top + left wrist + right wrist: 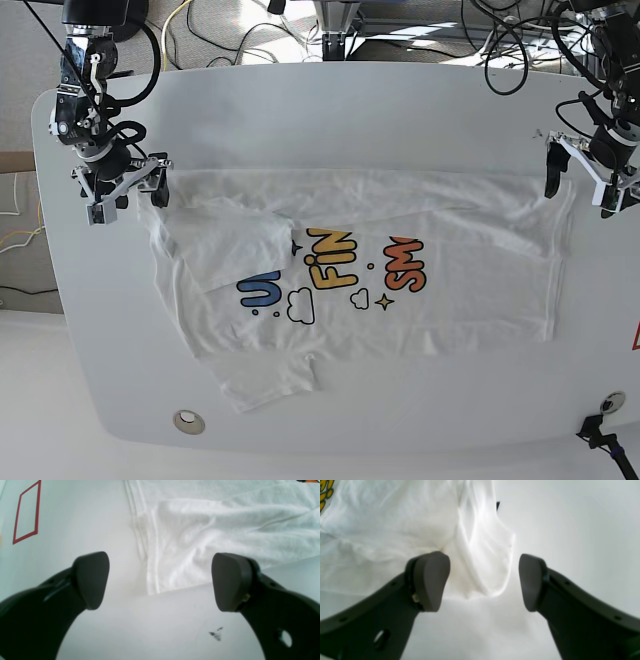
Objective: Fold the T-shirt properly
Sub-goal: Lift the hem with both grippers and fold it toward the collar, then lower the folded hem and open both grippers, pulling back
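The T-shirt (360,270) lay spread sideways across the middle of the white table (330,110), print side up, its blue, yellow and orange lettering partly covered. One sleeve (232,248) had been folded in over the start of the print; the other sleeve (270,378) stuck out from the shirt's near edge toward the table's front rim. The cloth was creased along its far edge and around the folded sleeve.

The left gripper (583,170) hung at the shirt's hem corner, on the base view's right, jaws spread wide with nothing between them. In its wrist view the left gripper (160,581) framed the hem corner lying flat on the table. A red taped outline (26,512) was marked on the table beyond that corner, and a small dark smudge (216,634) showed on the bare surface just short of the hem.

The right gripper (128,187) hung at the shirt's opposite far corner, jaws likewise spread and empty. From its wrist camera, the right gripper (483,581) straddled a rumpled fold of white cloth.

Cables (250,25) lay bundled beyond the table's far edge. A round metal fitting (186,422) sat in the table near its front rim, clear of the shirt.
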